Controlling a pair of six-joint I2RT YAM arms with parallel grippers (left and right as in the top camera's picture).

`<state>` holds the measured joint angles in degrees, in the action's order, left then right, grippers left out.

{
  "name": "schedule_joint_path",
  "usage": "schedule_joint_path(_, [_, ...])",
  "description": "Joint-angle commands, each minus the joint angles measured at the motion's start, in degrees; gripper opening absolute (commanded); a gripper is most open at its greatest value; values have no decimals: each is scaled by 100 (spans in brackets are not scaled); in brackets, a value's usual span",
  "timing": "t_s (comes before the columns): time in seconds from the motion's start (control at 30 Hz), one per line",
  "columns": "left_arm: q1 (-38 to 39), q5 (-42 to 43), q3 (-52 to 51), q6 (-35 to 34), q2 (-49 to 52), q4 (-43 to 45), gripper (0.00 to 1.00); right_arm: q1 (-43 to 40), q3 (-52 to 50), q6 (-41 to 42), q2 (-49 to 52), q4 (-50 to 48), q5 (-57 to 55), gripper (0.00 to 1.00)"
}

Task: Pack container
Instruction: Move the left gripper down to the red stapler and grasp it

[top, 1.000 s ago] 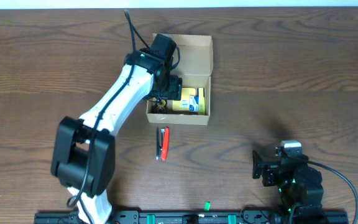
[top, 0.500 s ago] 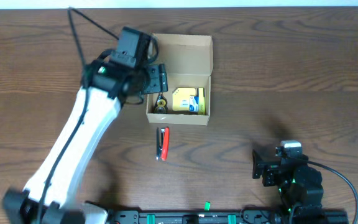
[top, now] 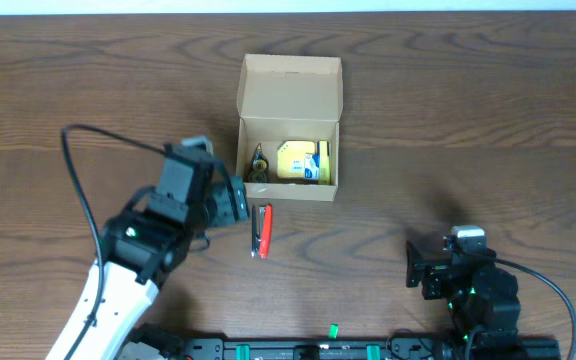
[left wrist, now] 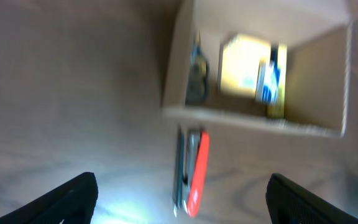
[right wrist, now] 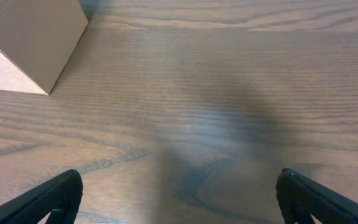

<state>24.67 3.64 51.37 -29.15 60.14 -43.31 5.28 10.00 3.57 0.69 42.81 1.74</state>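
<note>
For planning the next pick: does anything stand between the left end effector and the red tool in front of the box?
Nothing visible does. The left end effector is just left of the red tool, with only table between them; the open container lies directly beyond.

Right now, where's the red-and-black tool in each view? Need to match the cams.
Overhead: the red-and-black tool lies left of centre, just outside the near wall of the cardboard box.
Left wrist: lower centre, blurred, just below the box's front wall.
Right wrist: not in view.
Shared landmark: the cardboard box; in the right wrist view only its corner shows, top left.
</note>
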Motion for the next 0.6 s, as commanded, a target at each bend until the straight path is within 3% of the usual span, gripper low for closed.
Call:
schedule_joint_path(0.0, [262,385,-372,-560,-140,57,85,37,-68,-87,-37,24,22,99])
schedule_joint_path(0.23, [1060,262,-970,-1495,9,1005,88,37,-68,-87,-37,24,22,99])
schedule_joint_path(0.57, [1902,-953,-986,-4140,756,1040,86,37,-68,-87,-37,24,22,99])
